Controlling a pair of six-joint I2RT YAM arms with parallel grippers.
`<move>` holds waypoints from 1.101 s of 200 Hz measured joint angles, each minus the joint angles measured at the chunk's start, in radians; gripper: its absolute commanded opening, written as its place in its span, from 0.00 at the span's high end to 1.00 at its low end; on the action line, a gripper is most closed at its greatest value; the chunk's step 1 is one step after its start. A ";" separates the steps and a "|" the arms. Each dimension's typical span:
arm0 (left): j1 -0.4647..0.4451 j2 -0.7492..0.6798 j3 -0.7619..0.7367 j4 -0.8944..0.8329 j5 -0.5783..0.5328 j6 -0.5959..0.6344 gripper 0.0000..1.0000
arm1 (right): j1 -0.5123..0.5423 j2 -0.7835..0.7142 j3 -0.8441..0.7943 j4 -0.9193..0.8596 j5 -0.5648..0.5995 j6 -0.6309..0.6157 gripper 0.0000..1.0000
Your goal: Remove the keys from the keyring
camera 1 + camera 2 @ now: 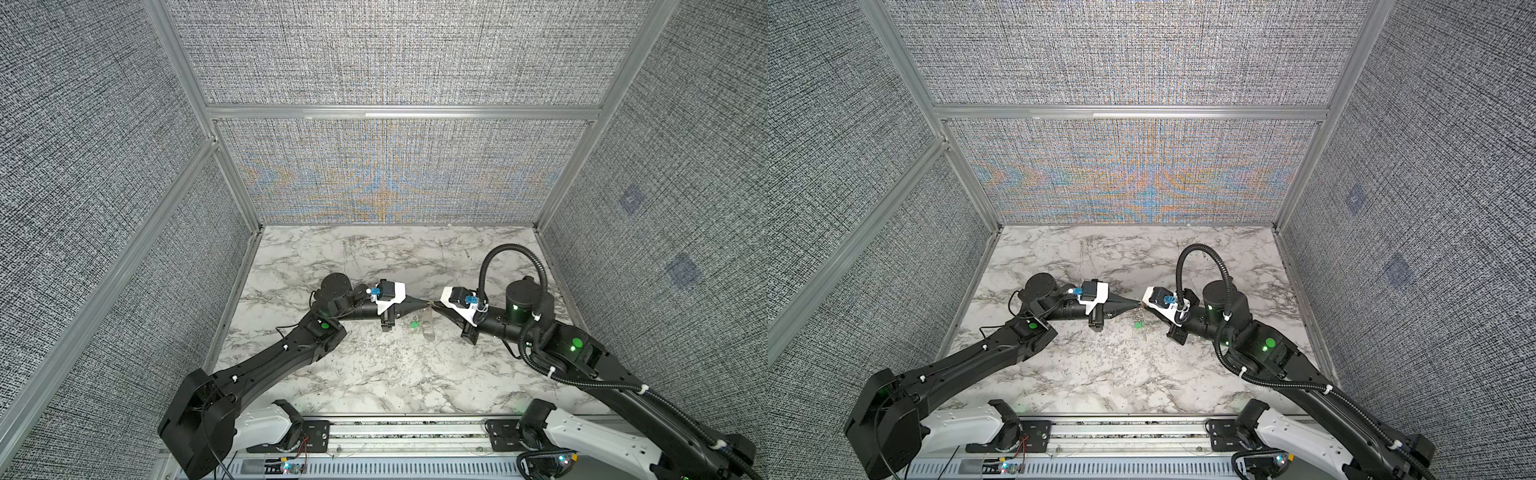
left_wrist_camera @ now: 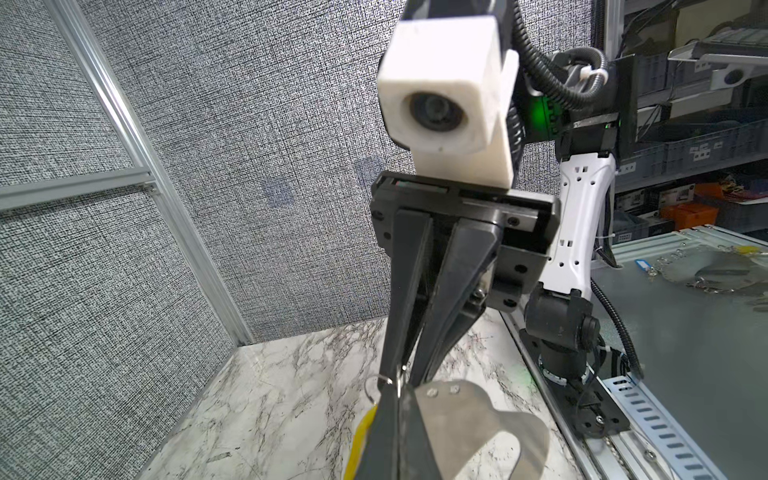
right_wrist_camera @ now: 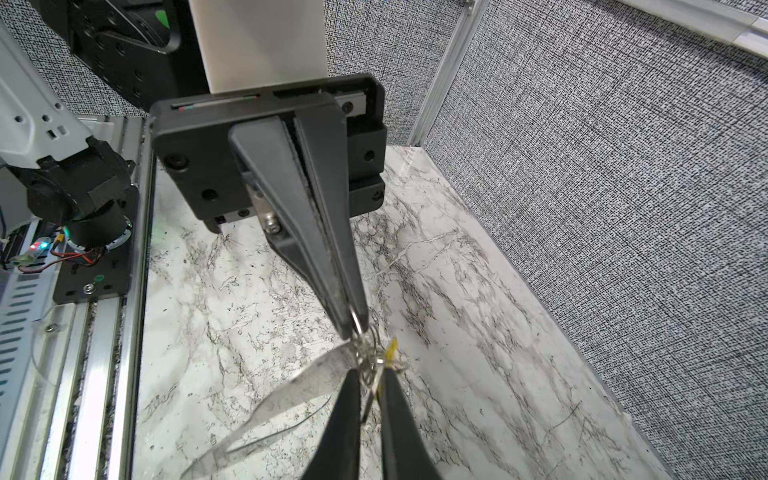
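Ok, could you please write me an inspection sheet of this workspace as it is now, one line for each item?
surface: marble table, some scuff marks.
job's things: silvery keyring hangs in the air between the two arms; green tag and yellow tag are beside it, joined by split rings; the keys themselves are too small to tell.
clutter: nothing seen.
grippers: left gripper shut on the split rings; right gripper shut on them from the opposite side.
cables: black corrugated hose loops over the right arm; red and black wires at the left arm's base.
surroundings: grey fabric walls in an aluminium frame; rail in front.
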 measured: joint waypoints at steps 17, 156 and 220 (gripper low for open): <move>0.000 0.000 0.000 -0.009 0.004 0.004 1.00 | -0.007 0.001 0.000 0.002 -0.006 0.004 0.86; 0.000 -0.002 0.013 -0.083 0.026 0.051 1.00 | -0.036 -0.057 -0.006 -0.026 -0.052 0.025 0.83; 0.000 -0.001 0.017 -0.093 0.026 0.055 1.00 | -0.037 -0.017 0.000 -0.094 -0.078 0.023 0.80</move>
